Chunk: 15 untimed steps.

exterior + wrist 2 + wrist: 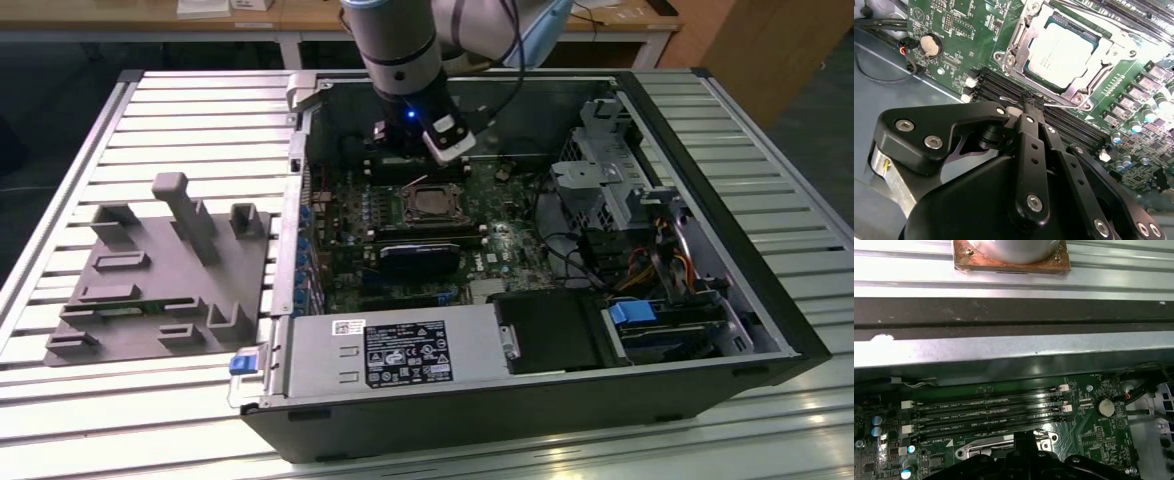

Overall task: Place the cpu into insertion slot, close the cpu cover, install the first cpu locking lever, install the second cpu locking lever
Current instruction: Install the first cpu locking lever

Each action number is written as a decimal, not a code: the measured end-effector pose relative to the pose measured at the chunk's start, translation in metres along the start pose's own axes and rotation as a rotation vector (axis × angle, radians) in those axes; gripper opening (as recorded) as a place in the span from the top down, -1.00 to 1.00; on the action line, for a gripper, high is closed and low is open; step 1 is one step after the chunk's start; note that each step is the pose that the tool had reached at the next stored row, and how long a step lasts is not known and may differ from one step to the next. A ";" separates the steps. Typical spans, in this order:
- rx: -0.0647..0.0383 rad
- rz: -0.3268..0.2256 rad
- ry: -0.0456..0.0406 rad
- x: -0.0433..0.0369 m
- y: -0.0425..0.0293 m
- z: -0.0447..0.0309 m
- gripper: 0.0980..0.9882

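Observation:
The cpu (1059, 52), pale silver-tan, lies flat in the insertion slot (1030, 67) on the green board. The cpu cover (1021, 35), a silver frame, lies down around it. A thin wire locking lever (1060, 105) runs from the socket's near corner towards my fingertips. My gripper (1031, 102) is shut, with its tips at the free end of that lever, just over the memory slots. Whether the tips grip the lever or only touch it, I cannot tell. In the exterior view the gripper (424, 168) hangs inside the case just behind the socket with the cpu (430, 204).
Long black memory slots (989, 412) run beside the socket, with a coin battery (930, 45) and black cables nearby. The case holds a power supply (387, 355) at the front and a drive cage (614, 190) on the exterior view's right. A grey fixture (160, 270) lies on the slatted table.

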<state>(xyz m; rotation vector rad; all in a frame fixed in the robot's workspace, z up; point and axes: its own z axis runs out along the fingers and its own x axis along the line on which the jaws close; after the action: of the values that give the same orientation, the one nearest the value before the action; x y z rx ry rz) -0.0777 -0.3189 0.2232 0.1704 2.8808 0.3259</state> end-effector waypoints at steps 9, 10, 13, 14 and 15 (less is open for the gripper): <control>0.016 0.061 -0.0154 0.0020 0.0029 0.0069 0.99; 0.018 0.071 -0.0176 0.0022 0.0032 0.0077 0.99; 0.022 0.086 -0.0216 0.0031 0.0056 0.0102 0.99; 0.024 0.090 -0.0228 0.0033 0.0062 0.0108 0.99; 0.026 0.094 -0.0241 0.0035 0.0066 0.0114 0.99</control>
<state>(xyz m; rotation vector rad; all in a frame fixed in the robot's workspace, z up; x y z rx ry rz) -0.0777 -0.3097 0.2132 0.3136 2.8599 0.3009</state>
